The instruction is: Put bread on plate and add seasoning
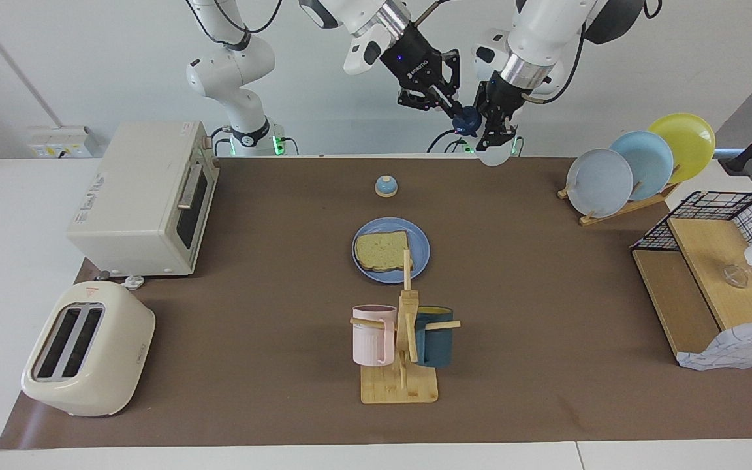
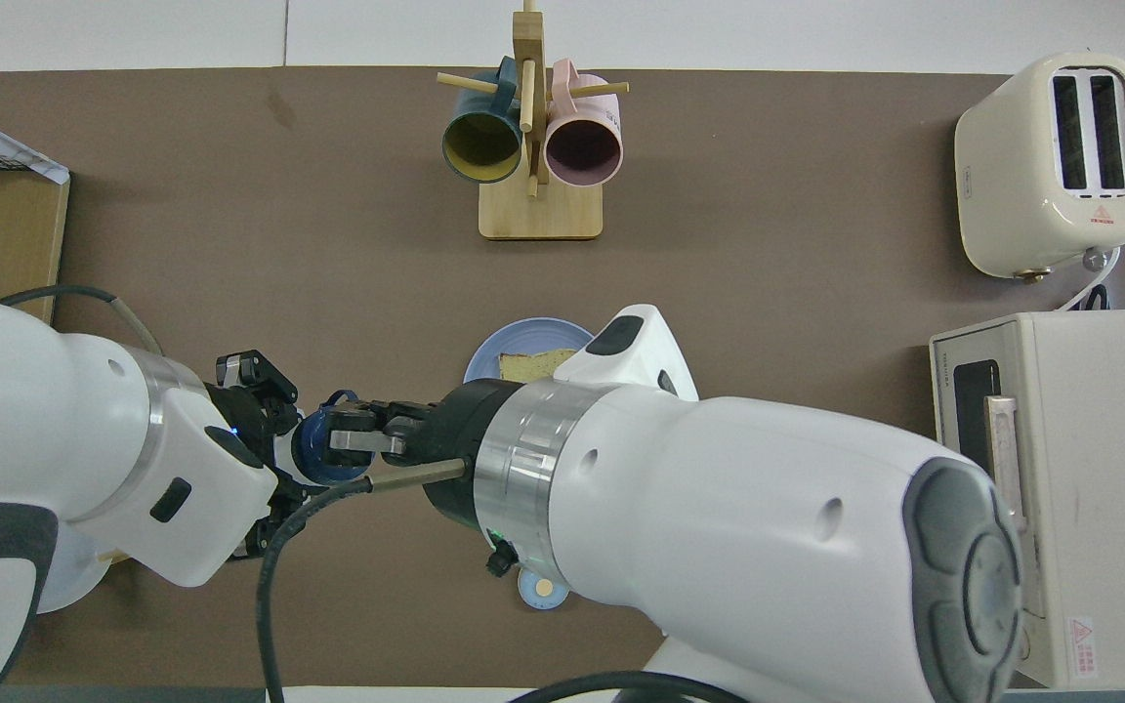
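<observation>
The bread [image 1: 382,251] lies flat on the blue plate [image 1: 418,264] in the middle of the table; in the overhead view the bread [image 2: 533,364] and plate [image 2: 489,359] are partly hidden by the right arm. The seasoning bottle [image 1: 497,155] is up in the air over the table, tilted. My left gripper [image 1: 497,134] is part open around its white body. My right gripper [image 1: 457,116] is shut on its navy cap [image 1: 466,121]. In the overhead view the cap [image 2: 316,457] shows between the left gripper [image 2: 279,459] and the right gripper [image 2: 343,439].
A blue-domed bell [image 1: 386,187] stands nearer the robots than the plate. A mug tree [image 1: 405,339] with a pink and a teal mug stands farther out. An oven [image 1: 147,202] and toaster [image 1: 89,356] are at the right arm's end; a plate rack [image 1: 637,170] and shelf [image 1: 715,287] at the left arm's end.
</observation>
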Action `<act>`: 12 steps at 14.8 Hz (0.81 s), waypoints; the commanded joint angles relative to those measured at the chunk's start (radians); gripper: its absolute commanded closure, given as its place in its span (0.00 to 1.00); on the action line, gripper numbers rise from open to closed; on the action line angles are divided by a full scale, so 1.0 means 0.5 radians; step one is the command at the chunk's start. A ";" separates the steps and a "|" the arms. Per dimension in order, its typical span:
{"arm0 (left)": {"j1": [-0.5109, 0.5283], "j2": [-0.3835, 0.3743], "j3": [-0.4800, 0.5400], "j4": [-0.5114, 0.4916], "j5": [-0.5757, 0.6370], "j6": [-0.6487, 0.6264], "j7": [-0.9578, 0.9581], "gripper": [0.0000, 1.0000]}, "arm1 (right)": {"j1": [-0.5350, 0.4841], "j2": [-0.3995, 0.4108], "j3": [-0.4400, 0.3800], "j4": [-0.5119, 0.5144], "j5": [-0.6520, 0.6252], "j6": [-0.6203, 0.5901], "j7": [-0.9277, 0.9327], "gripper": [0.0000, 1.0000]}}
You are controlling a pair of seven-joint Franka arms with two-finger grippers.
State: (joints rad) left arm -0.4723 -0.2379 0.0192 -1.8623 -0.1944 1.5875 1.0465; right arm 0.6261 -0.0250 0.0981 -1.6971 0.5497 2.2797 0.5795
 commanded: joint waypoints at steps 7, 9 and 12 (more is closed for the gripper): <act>-0.006 -0.052 0.017 -0.083 -0.010 -0.030 0.015 0.60 | -0.065 0.032 -0.003 0.115 -0.056 -0.022 0.019 1.00; -0.006 -0.052 0.017 -0.083 -0.010 -0.030 0.015 0.60 | -0.062 0.029 -0.003 0.108 -0.071 -0.037 -0.002 1.00; -0.006 -0.052 0.017 -0.083 -0.010 -0.030 0.012 0.61 | -0.080 0.029 -0.003 0.108 -0.118 -0.086 -0.104 1.00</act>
State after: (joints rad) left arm -0.4723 -0.2378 0.0189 -1.8639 -0.1996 1.5950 1.0421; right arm 0.6188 -0.0190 0.0993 -1.6839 0.5244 2.2575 0.5568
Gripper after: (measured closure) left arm 0.595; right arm 0.872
